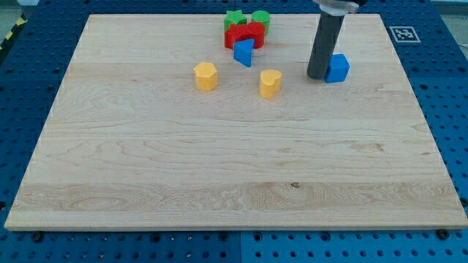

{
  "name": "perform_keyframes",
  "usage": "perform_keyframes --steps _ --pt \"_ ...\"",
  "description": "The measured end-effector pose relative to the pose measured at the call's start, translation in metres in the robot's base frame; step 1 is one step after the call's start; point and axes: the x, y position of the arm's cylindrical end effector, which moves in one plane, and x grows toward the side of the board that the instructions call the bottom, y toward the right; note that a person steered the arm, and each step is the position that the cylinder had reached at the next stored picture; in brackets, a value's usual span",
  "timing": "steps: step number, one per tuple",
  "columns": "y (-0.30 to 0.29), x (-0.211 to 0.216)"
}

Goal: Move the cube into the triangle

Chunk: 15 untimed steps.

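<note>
Wooden board [219,168] carries blue cube [337,68], blue triangle [243,52], two yellow blocks [206,76].

Pale wooden board [219,168] on blue perforated table [446,88].

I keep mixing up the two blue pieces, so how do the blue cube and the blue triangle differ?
The blue cube is boxy; the blue triangle is a wedge. The cube sits to the view's right, directly beside my tip; the triangle sits further left, right below the red block. Both are the same blue.
</note>
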Motion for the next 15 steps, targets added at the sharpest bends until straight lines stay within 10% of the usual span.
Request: perform_keyframes --steps 2,4,8,15 --pt "0.026 -0.079" --pt "0.144 -0.015" --pt "0.010 0.014" --pt "0.055 -0.023"
